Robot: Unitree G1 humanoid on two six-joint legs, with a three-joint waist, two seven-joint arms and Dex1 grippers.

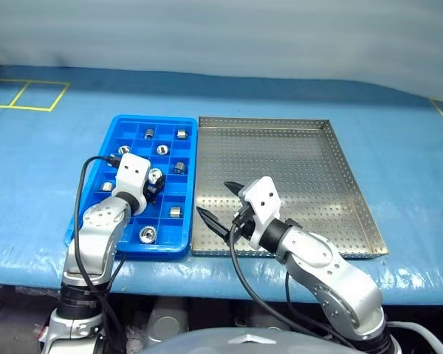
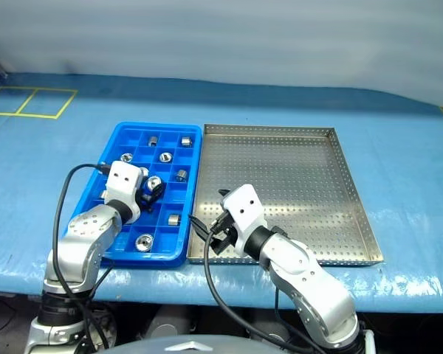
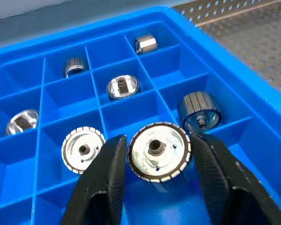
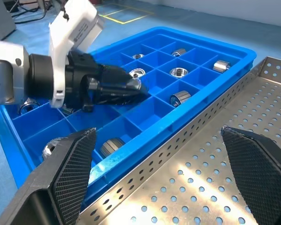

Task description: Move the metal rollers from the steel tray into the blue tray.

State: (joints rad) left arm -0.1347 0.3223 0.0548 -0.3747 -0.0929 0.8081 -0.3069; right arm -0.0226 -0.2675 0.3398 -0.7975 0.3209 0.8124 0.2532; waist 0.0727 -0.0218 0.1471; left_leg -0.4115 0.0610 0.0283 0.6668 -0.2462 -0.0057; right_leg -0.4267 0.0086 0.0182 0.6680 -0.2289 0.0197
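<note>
A blue-covered counter (image 1: 399, 155) carries the steel tray (image 1: 351, 177), its perforated floor bare, with the blue tray (image 1: 118, 122) touching its 9 o'clock side. The right gripper (image 1: 220, 208), fingers spread wide and released, hangs over the steel tray's 7 o'clock corner. The left gripper (image 3: 155, 161) sits over the blue tray's middle, fingers (image 3: 107, 183) flanking one of the metal rollers (image 3: 158, 151), apparently loosened rather than clenched; the others lie in compartments.

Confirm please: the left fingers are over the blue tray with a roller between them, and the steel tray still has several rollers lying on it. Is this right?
Not quite. The steel tray has no rollers on its perforated floor; the left eye view shows it bare. The rest stands: the left fingers are over the blue tray, with a roller between them, as the left wrist view shows.
</note>
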